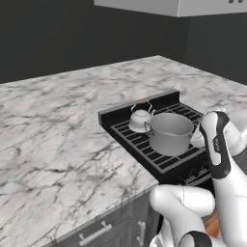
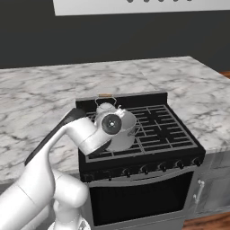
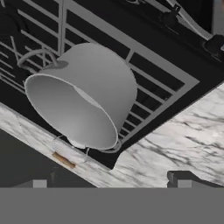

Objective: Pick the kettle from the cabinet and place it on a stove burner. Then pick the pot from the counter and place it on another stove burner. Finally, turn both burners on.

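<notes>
While the wide matte grey cylindrical pot (image 1: 171, 132) sits on black square-grid grates (image 1: 144, 149), the gripper (image 3: 112, 183) hangs released, holding nothing.
Behind it, touching or just beside, stands the small rounded silvery-white kettle (image 1: 140, 118); veined white marble counter (image 1: 58, 125) surrounds the cooktop.

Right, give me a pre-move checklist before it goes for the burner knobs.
1. Kettle on a rear stove burner: ok.
2. Pot on the front grate, upright: ok.
3. Pot and kettle apart: cannot tell; they overlap in both base views.
4. Gripper open and holding nothing: ok.
5. Knobs along the stove front unobstructed: ok.
6. Burners lit: cannot tell, no flame visible.
</notes>
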